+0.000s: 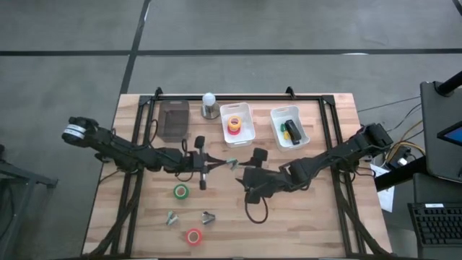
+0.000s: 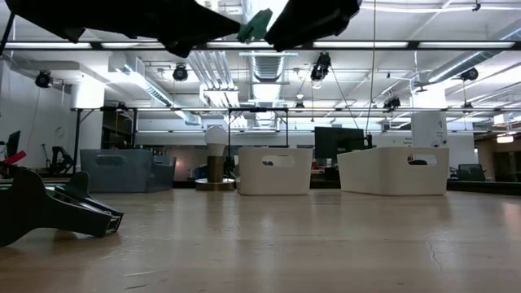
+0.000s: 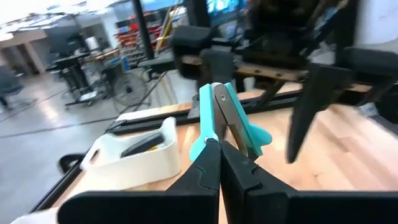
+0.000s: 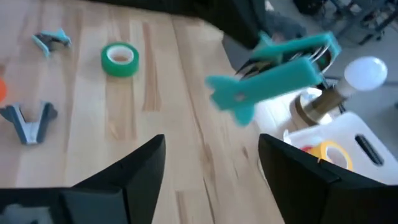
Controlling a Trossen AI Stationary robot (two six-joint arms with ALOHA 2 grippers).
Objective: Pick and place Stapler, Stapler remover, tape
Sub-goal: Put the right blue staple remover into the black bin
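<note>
Lying nearest on the table (image 1: 317, 217) is the red tape roll (image 1: 193, 236), with nothing gripping it. A little farther in sit two small staple removers, one teal (image 1: 172, 218) and one grey (image 1: 208, 217), and beyond them the green tape roll (image 1: 180, 191). All four look like they have yet to be put away.

Above the middle of the table, the left gripper (image 1: 216, 167) is pinched tight on a teal staple remover (image 1: 232, 163), lifted clear of the wood. The right gripper (image 4: 211, 155) is just beside it, with its fingers spread wide and nothing between them. It looks like a hand-over from one arm to the other, though that is only a guess.

At the far side stand three bins. The dark bin (image 1: 174, 120) is on the left. The middle white bin (image 1: 237, 123) has the yellow and red tape rolls (image 1: 234, 124) in it. The right white bin (image 1: 290, 128) holds a black stapler (image 1: 292, 130). So part of the job seems done, and about half is left.
</note>
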